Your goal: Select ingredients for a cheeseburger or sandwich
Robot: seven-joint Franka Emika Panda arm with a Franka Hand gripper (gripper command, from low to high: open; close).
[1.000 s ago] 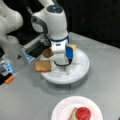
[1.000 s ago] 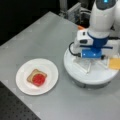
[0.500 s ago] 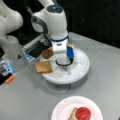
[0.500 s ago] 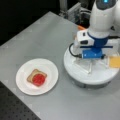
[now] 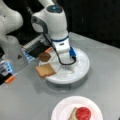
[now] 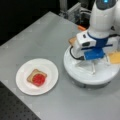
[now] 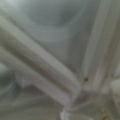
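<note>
I have the grey table [image 6: 37, 37] under everything, and on it the big white divided tray [image 5: 82, 67], round, with low ridges splitting it into compartments. My arm stands straight down over the tray's middle, and the hand [image 6: 93, 65] is sunk into one of those compartments; the wrist view gives me only white tray floor and ridges up close, so I judge the fingertips sit at or just above the tray bottom. I cannot tell whether the hand is wide or narrow, nor whether it has anything in it. The white plate [image 6: 23, 85] lies well apart from the tray, at about eight o'clock from the hand in a front view, and it carries the sandwich [image 6: 37, 77]: a toast square with the red tomato disc on top. Nearer the hand, in a front view, a toast slice [image 5: 45, 70] rests at nine o'clock on the tray rim, with the brown patty [image 5: 45, 56] just above it at ten o'clock. The yellow cheese square [image 6: 115, 57] sits at about two o'clock in a front view.
</note>
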